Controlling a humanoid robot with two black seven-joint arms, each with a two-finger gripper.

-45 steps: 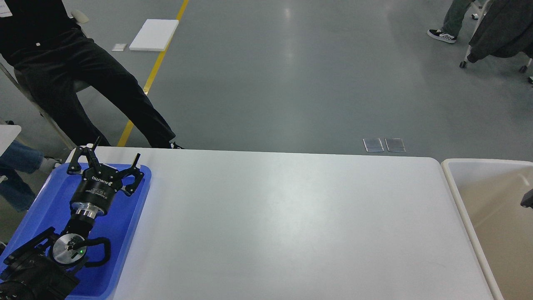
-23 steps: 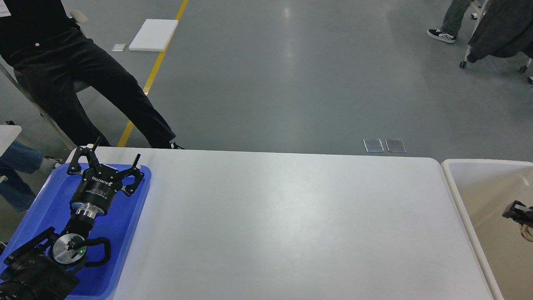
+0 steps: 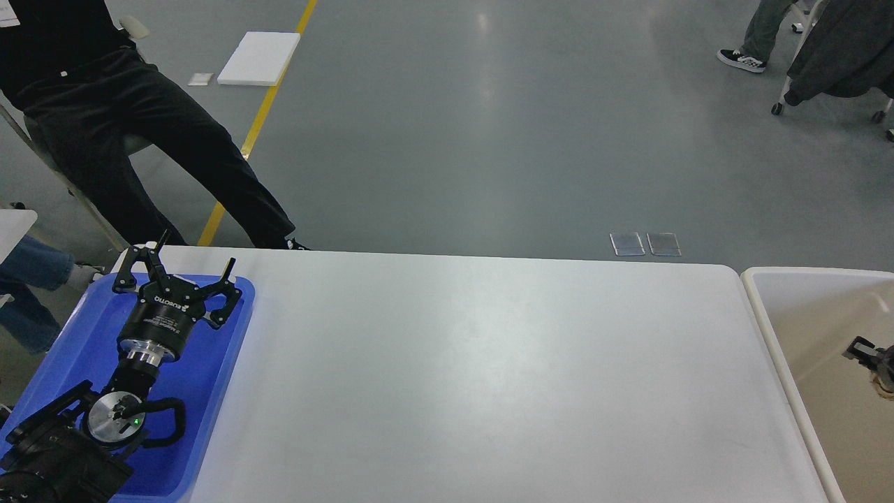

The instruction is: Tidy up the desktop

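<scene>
Since a moment ago my right gripper (image 3: 866, 351) has edged over the beige bin (image 3: 761, 307), grip unclear; left gripper (image 3: 183, 269) gapes above the blue tray (image 3: 209, 391) at the glossy desktop's (image 3: 489, 377) left edge.

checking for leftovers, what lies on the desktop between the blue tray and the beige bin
In the head view, nothing: the desktop shows bare white between the blue tray and the beige bin.
</scene>
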